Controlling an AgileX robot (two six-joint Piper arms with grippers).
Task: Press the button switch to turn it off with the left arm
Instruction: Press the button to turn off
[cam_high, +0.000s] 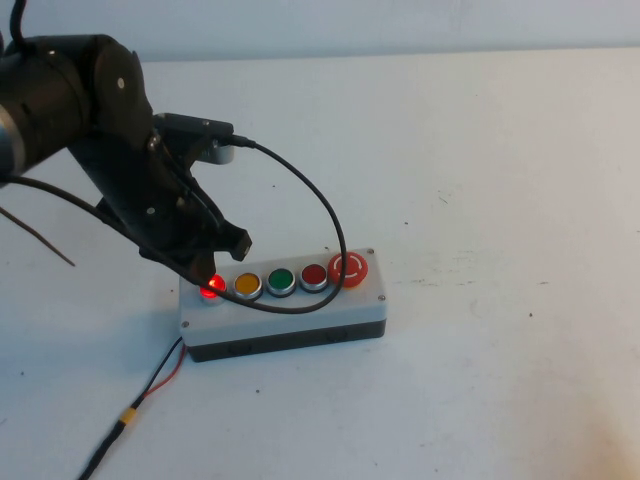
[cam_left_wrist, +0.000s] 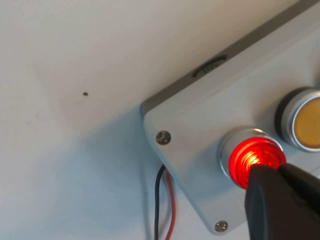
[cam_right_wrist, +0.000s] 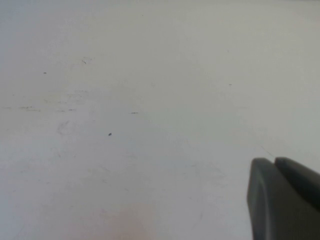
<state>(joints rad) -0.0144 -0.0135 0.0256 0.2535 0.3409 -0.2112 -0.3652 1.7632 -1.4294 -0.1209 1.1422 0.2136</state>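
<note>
The light grey button box (cam_high: 285, 315) lies on the white table. Its leftmost button, the small red silver-rimmed button switch (cam_high: 213, 288), glows red beside the yellow button (cam_high: 247, 283). My left gripper (cam_high: 214, 272) is shut, its tips just above the glowing button. In the left wrist view the shut fingers (cam_left_wrist: 272, 200) cover the button switch's (cam_left_wrist: 250, 156) near edge, beside the yellow button (cam_left_wrist: 307, 122). My right gripper (cam_right_wrist: 274, 162) is shut and empty over bare table; it does not show in the high view.
On the box, a green button (cam_high: 281, 280), another small red button (cam_high: 314, 275) and a big red mushroom button (cam_high: 348, 268) follow to the right. The arm's black cable (cam_high: 320, 215) loops over the box. Red and black wires (cam_high: 150, 385) run from the box's left end.
</note>
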